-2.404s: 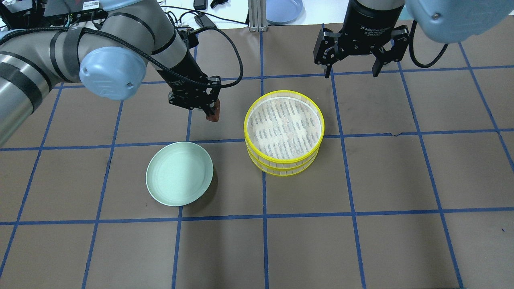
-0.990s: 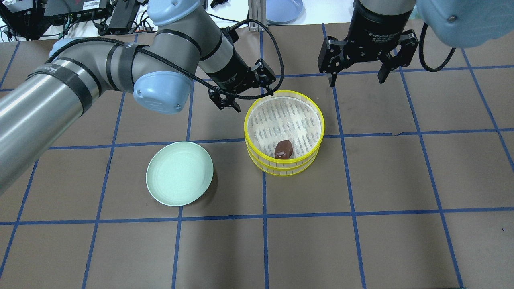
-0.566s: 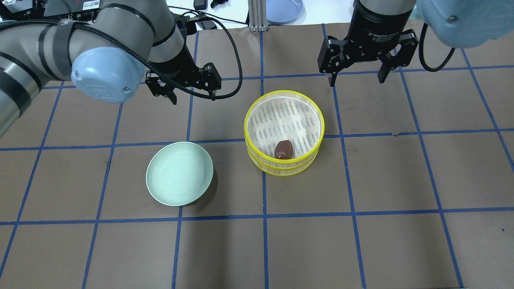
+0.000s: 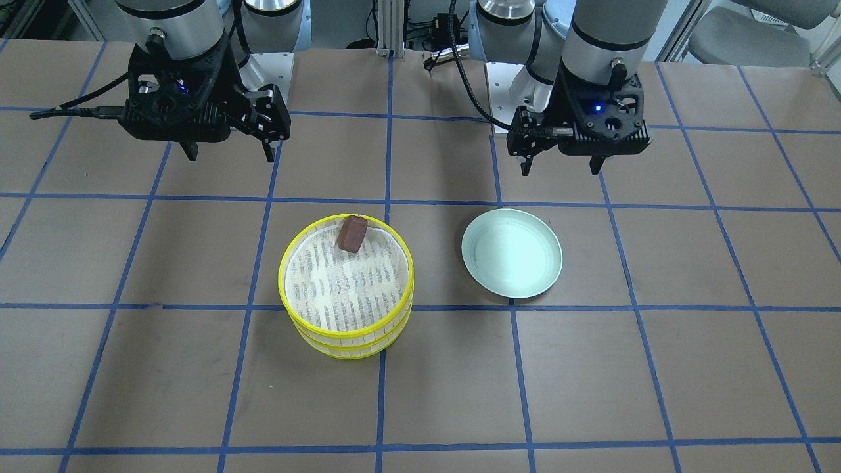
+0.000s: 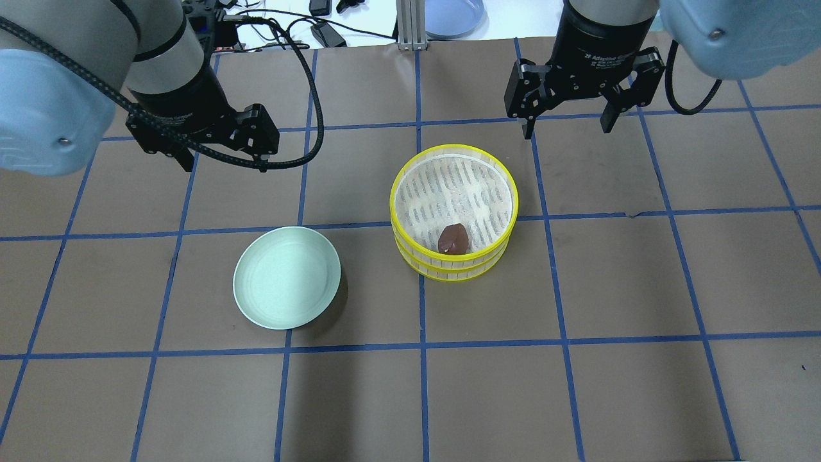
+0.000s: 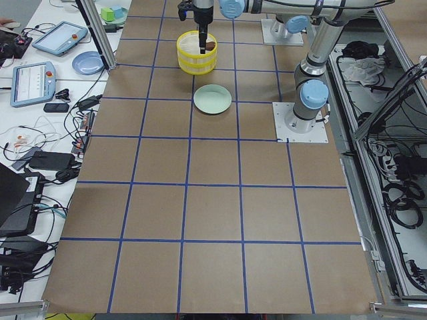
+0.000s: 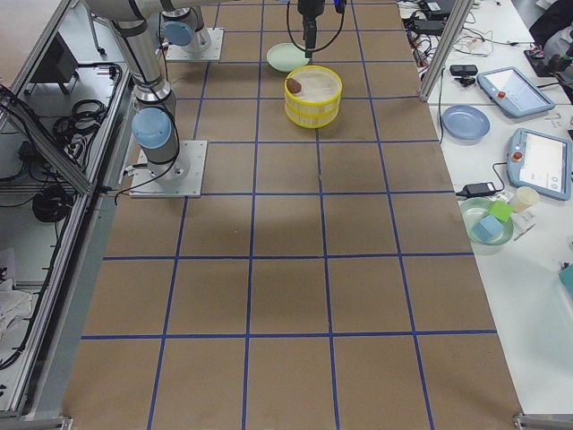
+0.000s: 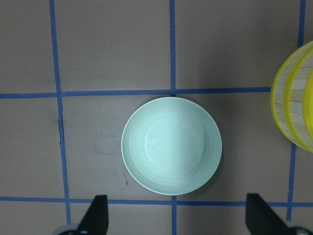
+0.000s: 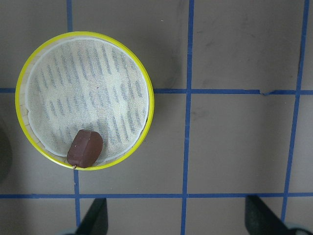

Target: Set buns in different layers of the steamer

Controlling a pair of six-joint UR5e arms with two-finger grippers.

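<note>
Reading this as either finished or half done, depending on one thing no view shows.

Done: dark brown bun [image 5: 453,239] sits in the top steamer layer [image 5: 392,202], hard against the rim on the robot's side, and it looks to lean on the wall. The rest of that mesh floor is bare.

Unknown: the top layer is stacked square on the lower steamer layer [image 5: 452,272], touching it with rims aligned. The lower floor is fully covered, so I can't tell what is in it. The cream-white bun shows in no view, not on the counter [image 5: 577,385], the plate or in either tool.

My call: if the white bun is under there, only the retreat is left. If not, the top layer has to come off and that bun still has to go in.

Containers:
- top layer: brown bun only
- lower layer: hidden
- green plate [image 5: 287,278]: nothing on it, beside the stack but apart from it

Tools:
- left tool [image 5: 224,162]: fingers spread wide, carrying nothing, hanging high over the counter. Its wrist camera looks straight down on the plate.
- right tool [image 5: 567,130]: same, released and carrying nothing. Its wrist camera shows the stack off to one side.
</note>
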